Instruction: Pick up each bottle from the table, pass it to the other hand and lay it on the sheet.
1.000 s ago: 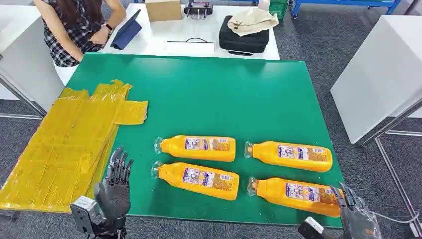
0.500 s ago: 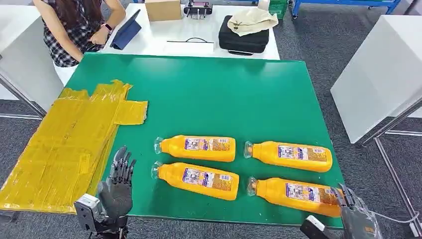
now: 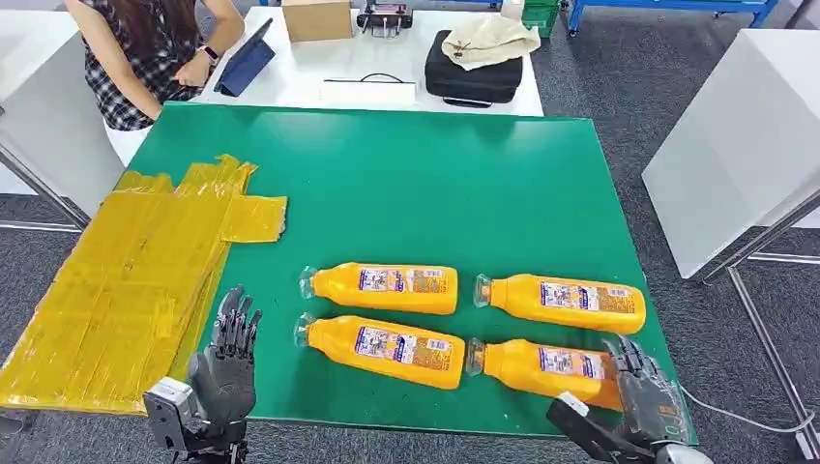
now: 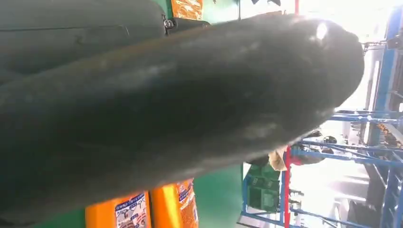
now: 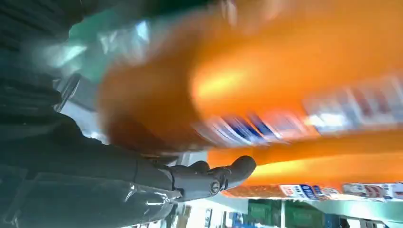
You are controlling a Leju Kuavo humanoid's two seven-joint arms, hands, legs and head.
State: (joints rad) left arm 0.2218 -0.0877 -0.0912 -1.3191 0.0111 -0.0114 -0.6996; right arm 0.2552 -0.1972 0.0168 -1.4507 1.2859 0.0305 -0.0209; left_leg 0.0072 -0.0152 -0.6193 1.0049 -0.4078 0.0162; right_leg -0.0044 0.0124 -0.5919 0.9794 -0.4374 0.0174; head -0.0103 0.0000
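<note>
While your right hand (image 3: 646, 391) presses its open fingers (image 5: 237, 169) against the near-right bottle (image 3: 541, 365) on the counter (image 3: 435, 184), the pick-up is in hand. Left hand (image 3: 227, 362) waits with fingers spread, holding nothing, beside the sheet (image 3: 126, 280). Next: grip, lift, bring it across.

The head view is evenly and brightly lit from overhead, sharp throughout, with only soft, short shadows under the bottles on the green bench (image 3: 406, 184). In the left wrist view the left hand (image 4: 157, 109) sits too close to focus, a dark blurred mass carrying a small glare spot; beyond it the background is blown out white. In the right wrist view the bottle (image 5: 266, 80) against the right hand (image 5: 142, 180) is heavily smeared, its label unreadable.
</note>
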